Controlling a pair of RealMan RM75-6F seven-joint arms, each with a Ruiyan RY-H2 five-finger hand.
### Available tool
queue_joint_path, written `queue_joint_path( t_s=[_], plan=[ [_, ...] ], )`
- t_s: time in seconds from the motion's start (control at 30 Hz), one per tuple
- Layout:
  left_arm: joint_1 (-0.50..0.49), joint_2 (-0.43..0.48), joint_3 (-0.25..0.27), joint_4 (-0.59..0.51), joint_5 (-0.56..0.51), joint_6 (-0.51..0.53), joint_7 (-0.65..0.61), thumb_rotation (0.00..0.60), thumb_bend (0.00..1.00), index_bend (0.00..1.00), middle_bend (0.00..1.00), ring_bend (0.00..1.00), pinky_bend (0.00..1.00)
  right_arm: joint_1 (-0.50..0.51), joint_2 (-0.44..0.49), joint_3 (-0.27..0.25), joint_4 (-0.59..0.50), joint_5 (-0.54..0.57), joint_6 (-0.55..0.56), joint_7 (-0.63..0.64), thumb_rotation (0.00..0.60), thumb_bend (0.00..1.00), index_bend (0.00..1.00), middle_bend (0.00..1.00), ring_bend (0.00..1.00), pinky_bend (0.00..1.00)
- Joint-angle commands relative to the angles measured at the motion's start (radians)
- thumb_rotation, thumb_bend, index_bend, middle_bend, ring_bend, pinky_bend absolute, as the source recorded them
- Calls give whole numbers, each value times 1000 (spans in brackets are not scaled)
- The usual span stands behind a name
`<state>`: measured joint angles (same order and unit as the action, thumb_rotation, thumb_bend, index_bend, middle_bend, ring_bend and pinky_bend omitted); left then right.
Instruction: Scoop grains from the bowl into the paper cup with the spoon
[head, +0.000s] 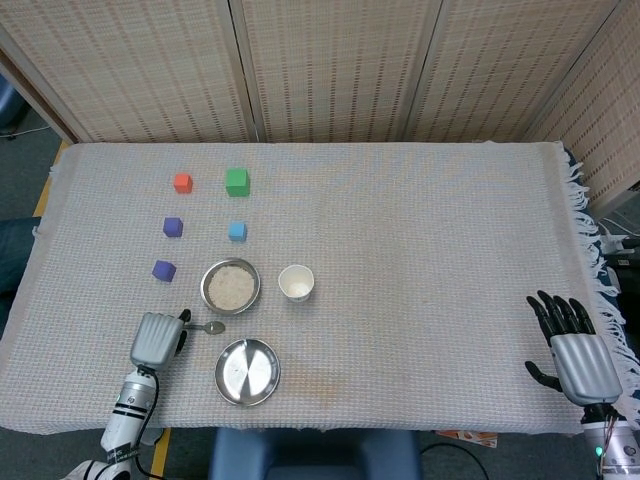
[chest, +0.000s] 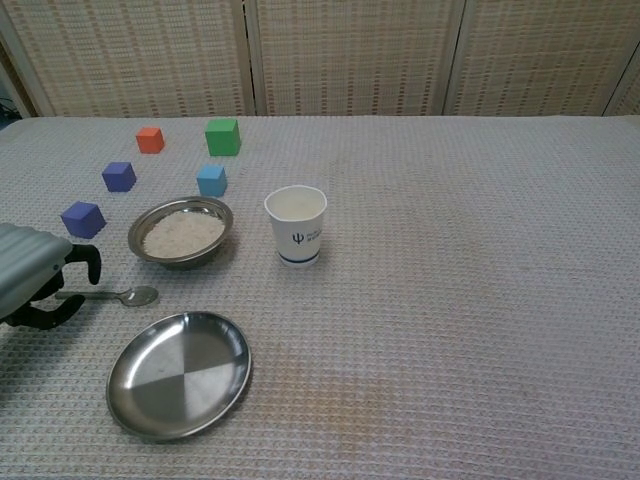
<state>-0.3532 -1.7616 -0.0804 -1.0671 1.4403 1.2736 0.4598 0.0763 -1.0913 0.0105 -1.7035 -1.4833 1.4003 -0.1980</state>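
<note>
A metal spoon lies flat on the cloth, its scoop end pointing right, just below the steel bowl of pale grains. The white paper cup stands upright to the right of the bowl. My left hand is at the spoon's handle end, with a finger curved above the handle and the thumb below it; the spoon still rests on the table. In the head view the left hand covers the handle end of the spoon, near the bowl and cup. My right hand rests with its fingers spread and holds nothing.
An empty steel plate lies in front of the spoon. Coloured cubes stand behind the bowl: two purple, one blue, one red, one green. The table's fringed right edge runs beside the right hand.
</note>
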Motion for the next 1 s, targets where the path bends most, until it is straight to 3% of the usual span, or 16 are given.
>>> queue_joint_path(
  t_s=[0.03, 1.0],
  plan=[
    [-3, -5, 0, 14, -6, -6, 2, 600, 423, 436, 1000, 1000, 1000, -1, 1, 0, -1, 0, 1, 1, 600, 119, 0, 0, 0, 0],
    [-6, -18, -1, 56, -31, 5, -2, 600, 423, 543, 1000, 1000, 1000, 3, -3, -7, 4, -8, -6, 4, 600, 119, 0, 0, 0, 0]
  ],
)
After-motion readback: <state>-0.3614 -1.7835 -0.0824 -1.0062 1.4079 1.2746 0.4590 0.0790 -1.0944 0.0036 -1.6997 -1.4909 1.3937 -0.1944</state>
